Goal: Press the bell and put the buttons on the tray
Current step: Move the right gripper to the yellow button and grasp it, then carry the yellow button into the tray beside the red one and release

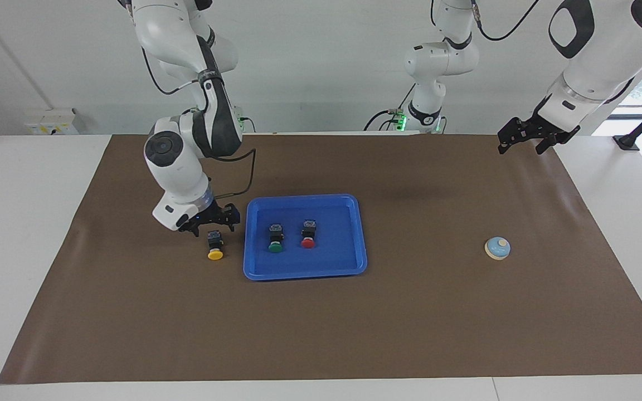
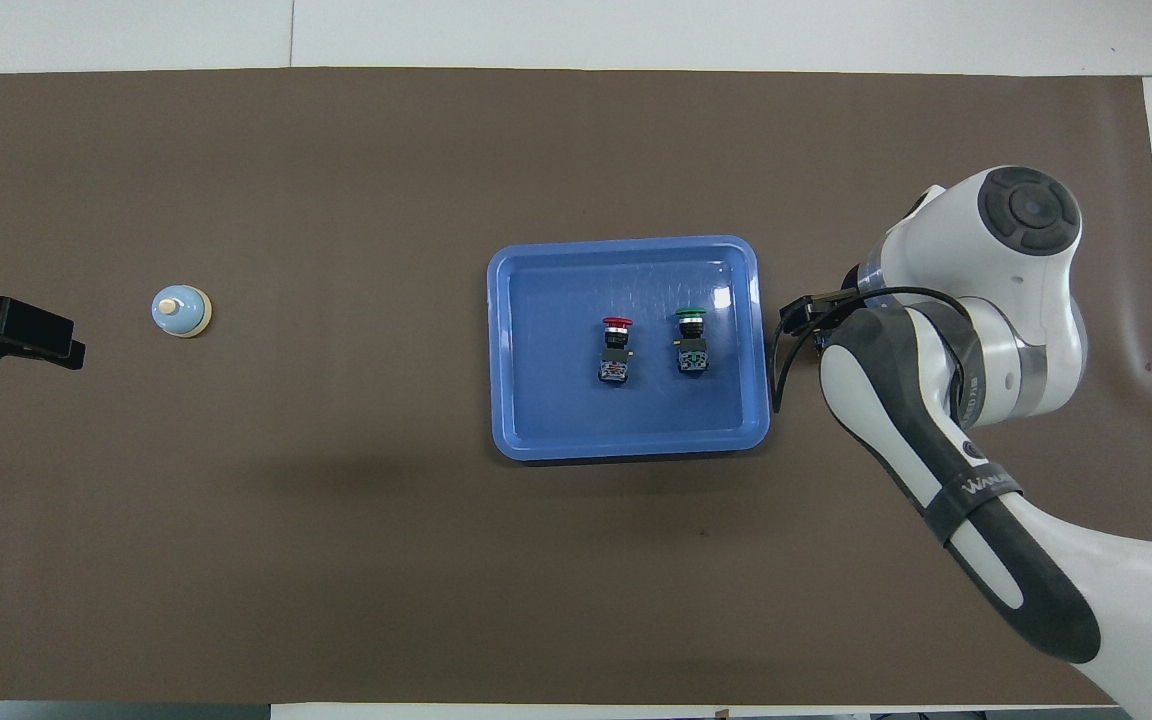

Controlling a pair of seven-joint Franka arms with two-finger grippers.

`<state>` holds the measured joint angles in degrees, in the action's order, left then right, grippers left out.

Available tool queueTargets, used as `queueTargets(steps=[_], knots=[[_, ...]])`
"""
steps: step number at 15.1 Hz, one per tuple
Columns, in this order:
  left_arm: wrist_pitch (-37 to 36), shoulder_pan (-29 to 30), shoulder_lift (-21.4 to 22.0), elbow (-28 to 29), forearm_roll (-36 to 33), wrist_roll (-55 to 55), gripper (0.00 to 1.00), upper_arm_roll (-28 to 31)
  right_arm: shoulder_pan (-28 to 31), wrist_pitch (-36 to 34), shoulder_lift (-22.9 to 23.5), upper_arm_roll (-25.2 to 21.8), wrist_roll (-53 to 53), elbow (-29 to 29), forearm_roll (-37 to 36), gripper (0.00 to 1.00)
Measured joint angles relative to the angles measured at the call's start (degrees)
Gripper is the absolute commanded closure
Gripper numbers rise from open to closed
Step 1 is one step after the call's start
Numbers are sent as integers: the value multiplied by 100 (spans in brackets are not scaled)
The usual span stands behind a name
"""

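The blue tray (image 1: 333, 257) (image 2: 546, 400) lies mid-table. In it lie the green button (image 1: 276, 238) (image 2: 691, 340) and the red button (image 1: 308, 234) (image 2: 617, 348), side by side and free. The yellow button (image 1: 215, 245) lies on the mat beside the tray, toward the right arm's end; the right arm hides it in the overhead view. My right gripper (image 1: 214, 225) (image 2: 804, 316) hangs open and empty just over the yellow button. The light blue bell (image 1: 497, 248) (image 2: 180, 311) stands alone toward the left arm's end. My left gripper (image 1: 523, 146) (image 2: 31, 338) waits open, raised.
A brown mat (image 1: 410, 323) covers most of the white table. A third robot arm base (image 1: 426, 114) stands at the robots' edge of the table. A black cable (image 1: 243, 178) loops down from the right arm's wrist.
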<state>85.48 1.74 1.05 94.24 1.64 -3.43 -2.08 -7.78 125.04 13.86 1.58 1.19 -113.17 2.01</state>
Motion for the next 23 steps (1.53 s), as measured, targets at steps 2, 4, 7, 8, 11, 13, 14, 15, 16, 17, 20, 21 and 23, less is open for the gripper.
queueTargets(steps=[2,4,7,8,11,13,14,15,16,17,20,21,23], knots=[[0,0,0,0,0,0,0,0,-7,180,-46,8,-41,-249,-2,0],[0,0,0,0,0,0,0,0,44,354,-63,3,-249,-388,-4,0],[0,0,0,0,0,0,0,0,175,675,-61,-7,-525,-590,-16,0],[0,0,0,0,0,0,0,0,182,698,-60,-7,-539,-627,-24,0],[0,0,0,0,0,0,0,0,181,895,-25,4,-542,-702,-50,0],[0,0,0,0,0,0,0,0,178,933,18,5,-542,-711,-55,1],[0,0,0,0,0,0,0,0,178,944,38,5,-542,-714,-56,1],[0,0,0,0,0,0,0,0,178,975,57,5,-542,-718,-56,3],[0,0,0,0,0,0,0,0,178,1046,83,5,-542,-728,-56,7],[0,0,0,0,0,0,0,0,178,1123,112,5,-542,-742,-57,12],[0,0,0,0,0,0,0,0,178,1294,187,5,-542,-779,-57,59],[0,0,0,0,0,0,0,0,178,1310,201,5,-542,-783,-57,85],[0,0,0,0,0,0,0,0,179,1313,199,3,-536,-774,-57,100]])
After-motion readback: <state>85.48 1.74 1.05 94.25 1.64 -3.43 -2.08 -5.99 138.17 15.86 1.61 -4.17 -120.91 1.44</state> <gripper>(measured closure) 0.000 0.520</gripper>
